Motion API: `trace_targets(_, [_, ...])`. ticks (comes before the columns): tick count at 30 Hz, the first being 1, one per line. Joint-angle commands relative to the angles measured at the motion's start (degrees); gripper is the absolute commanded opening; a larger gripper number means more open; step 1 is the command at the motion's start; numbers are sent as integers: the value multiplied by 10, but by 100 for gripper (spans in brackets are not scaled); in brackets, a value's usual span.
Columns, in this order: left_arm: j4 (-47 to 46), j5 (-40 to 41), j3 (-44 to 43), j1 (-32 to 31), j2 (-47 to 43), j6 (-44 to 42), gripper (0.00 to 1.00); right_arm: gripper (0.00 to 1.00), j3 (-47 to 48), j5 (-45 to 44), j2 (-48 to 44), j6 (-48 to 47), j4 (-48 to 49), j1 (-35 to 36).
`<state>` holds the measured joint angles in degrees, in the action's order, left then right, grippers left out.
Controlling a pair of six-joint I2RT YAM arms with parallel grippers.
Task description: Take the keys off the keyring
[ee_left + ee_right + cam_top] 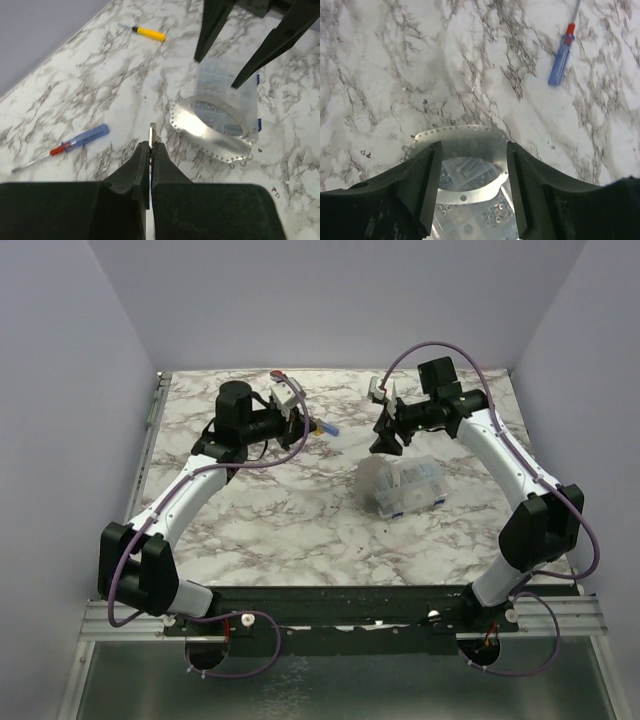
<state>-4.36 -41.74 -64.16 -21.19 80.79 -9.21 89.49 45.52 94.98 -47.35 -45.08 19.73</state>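
The keyring (210, 131), a wide grey metal hoop with small holes along its edge, lies tilted against a clear box on the marble table. It also shows in the right wrist view (465, 136) and faintly in the top view (373, 476). My left gripper (150, 145) is shut on a thin flat key (153, 132) seen edge-on, held above the table just left of the hoop. My right gripper (473, 146) is open and hovers over the hoop, one finger on each side. In the top view the left gripper (300, 423) and the right gripper (386, 438) face each other.
The clear plastic compartment box (408, 486) holds small parts, and the hoop leans on it (227, 87). A blue-and-red screwdriver (80, 141) lies left of the hoop, also in the right wrist view (560, 62). A yellow screwdriver (148, 33) lies near the back wall.
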Motion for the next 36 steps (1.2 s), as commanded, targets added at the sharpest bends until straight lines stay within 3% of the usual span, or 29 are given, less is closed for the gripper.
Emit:
trace_targets(1, [147,46,1,48,-12,-14,0,59,-8,-88,23,81,-19,-13])
trace_targets(6, [260,89,24,76,-6,-61,0,56,-56,-174,31,146,-26,-15])
trace_targets(10, [315,70,42,99,14,-67,0,55,-90,-211,34,191,18,-14])
trace_targets(19, [500,32,-15,128,179,-163,0,56,9,-212,144,145,-2,-14])
trace_targets(33, [531,36,-74,159,299,-200,0,56,58,-183,217,74,-58,-13])
trace_targets(36, [532,35,-80,160,311,-203,11,57,68,-175,230,72,-61,-13])
